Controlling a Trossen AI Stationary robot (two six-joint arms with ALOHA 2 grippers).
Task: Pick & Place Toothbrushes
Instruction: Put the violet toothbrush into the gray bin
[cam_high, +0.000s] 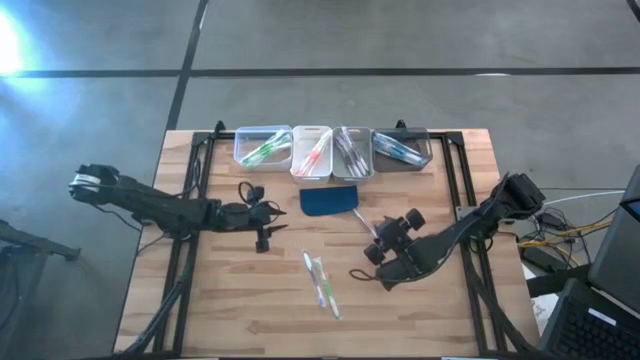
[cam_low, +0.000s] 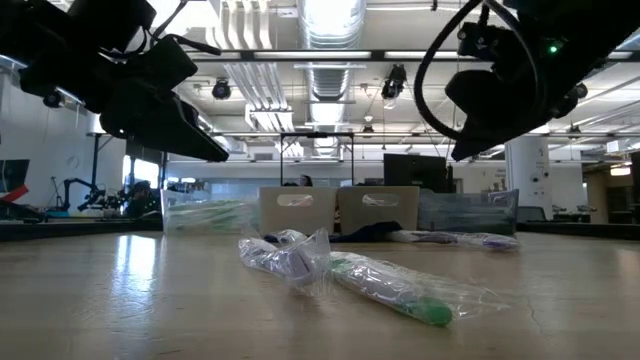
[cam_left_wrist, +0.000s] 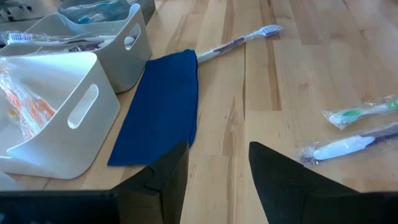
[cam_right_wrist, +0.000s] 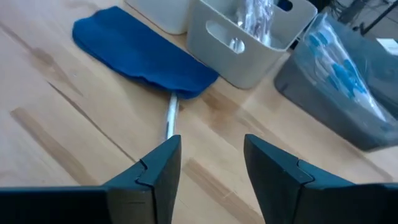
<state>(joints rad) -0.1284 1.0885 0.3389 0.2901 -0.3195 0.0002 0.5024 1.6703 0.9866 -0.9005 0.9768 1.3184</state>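
High view, four bins (cam_high: 332, 151), sorted toothbrushes (cam_high: 265, 150)

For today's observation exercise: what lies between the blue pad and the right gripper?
A single toothbrush, its far end tucked under the blue pad, reaching toward the open right gripper. The right wrist view shows it best.

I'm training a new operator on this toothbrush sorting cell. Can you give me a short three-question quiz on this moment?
1. True or false: the dark blue pad lies inside one of the bins.
2. How many bins stand in the row at the table's far edge? A) two B) four C) six
3. Fill in: the toothbrush in front of the right gripper has one end hidden under the ____.

Key
1. False: it lies on the table, in front of the bins.
2. B.
3. Pad. The right gripper's fingers stand apart with nothing between them; the left gripper is open too.
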